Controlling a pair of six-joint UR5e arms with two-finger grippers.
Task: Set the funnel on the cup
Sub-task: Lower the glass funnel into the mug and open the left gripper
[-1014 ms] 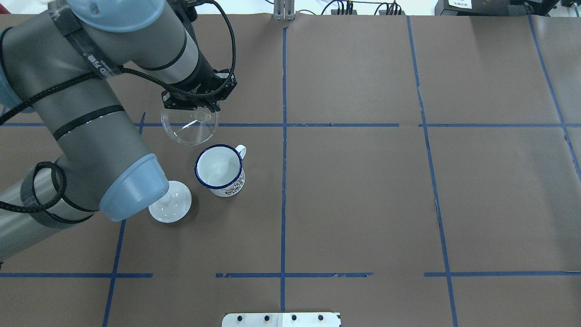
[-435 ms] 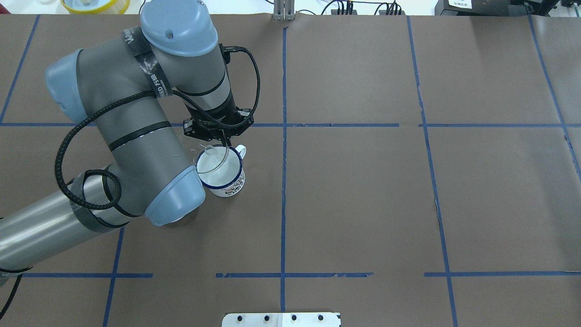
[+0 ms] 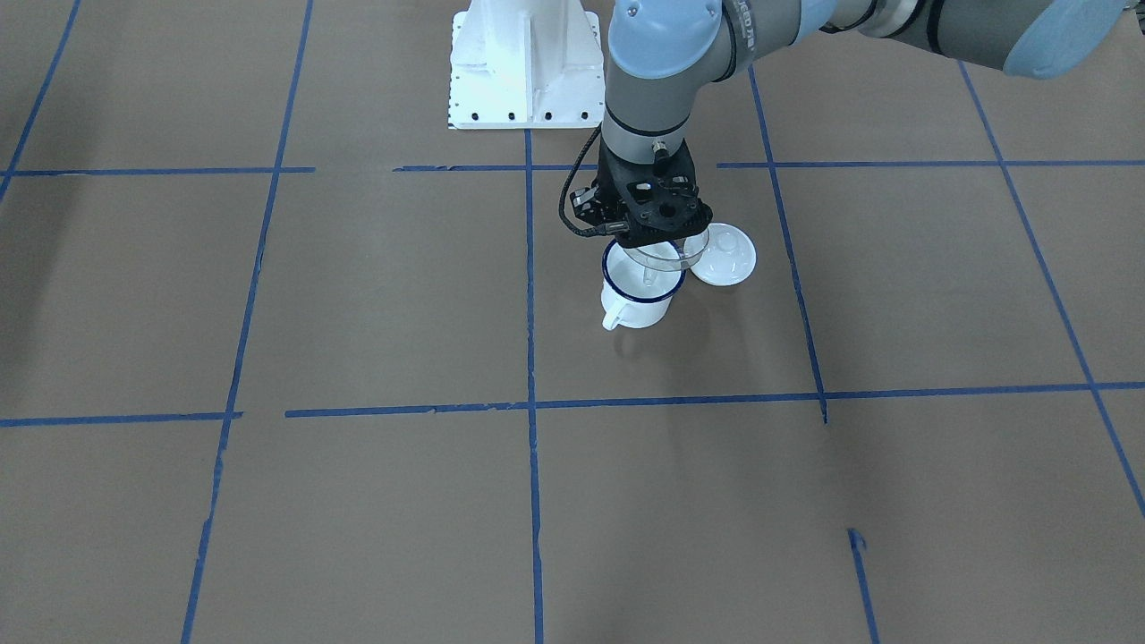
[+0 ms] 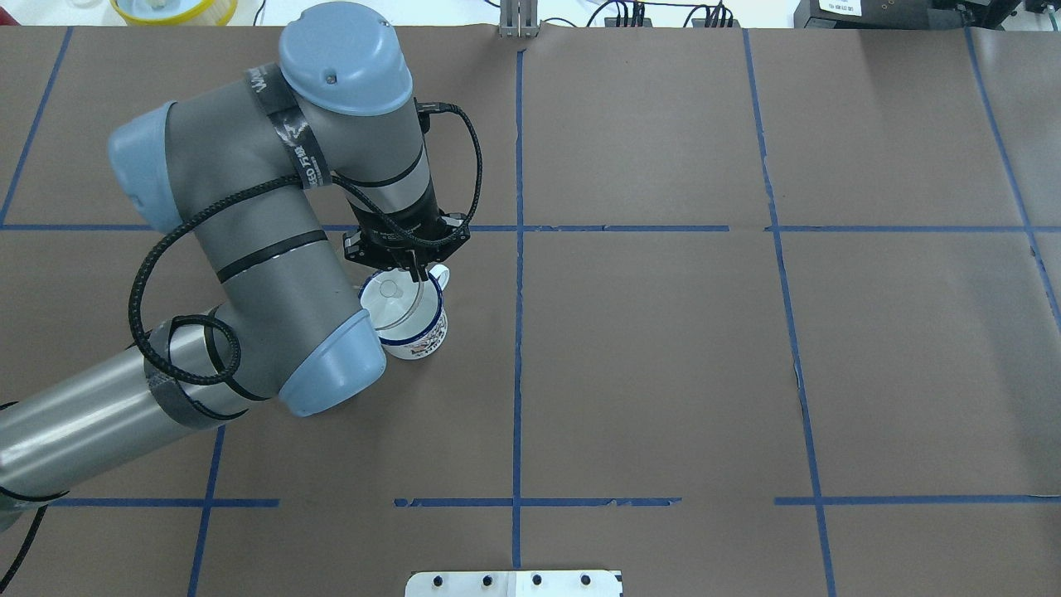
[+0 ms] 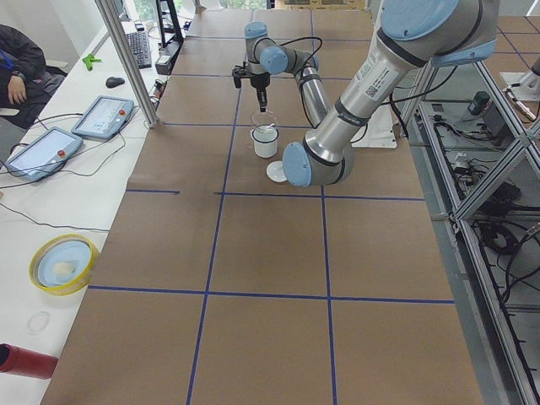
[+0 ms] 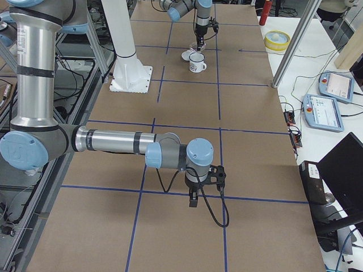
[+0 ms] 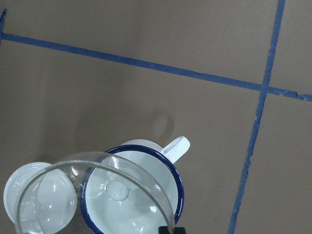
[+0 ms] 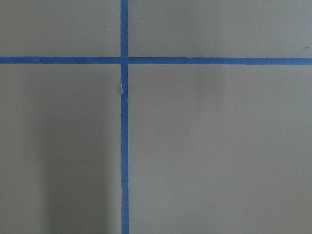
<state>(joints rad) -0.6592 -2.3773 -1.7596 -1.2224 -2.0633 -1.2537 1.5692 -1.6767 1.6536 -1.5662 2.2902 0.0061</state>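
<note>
My left gripper [image 4: 412,271] is shut on the far rim of the clear funnel [image 4: 386,302] and holds it just over the cup [image 4: 426,338]. The cup is a white mug with a dark blue rim. In the front-facing view the gripper [image 3: 656,240] holds the funnel [image 3: 664,258] over the cup's mouth [image 3: 633,304], offset toward the lid. In the left wrist view the funnel's rim [image 7: 53,170] overlaps the cup [image 7: 175,146], with the stem over the cup's inside. My right gripper [image 6: 193,199] shows only in the exterior right view, far from the cup; I cannot tell whether it is open or shut.
A round white lid [image 3: 726,255] with a knob lies right beside the cup; my left arm hides it in the overhead view. The robot's white base [image 3: 526,67] stands behind. Blue tape lines cross the brown table cover [image 4: 663,348].
My left arm has carried the funnel from beyond and left of the cup to over its mouth, and lower. The arm's elbow now hides the white lid.
</note>
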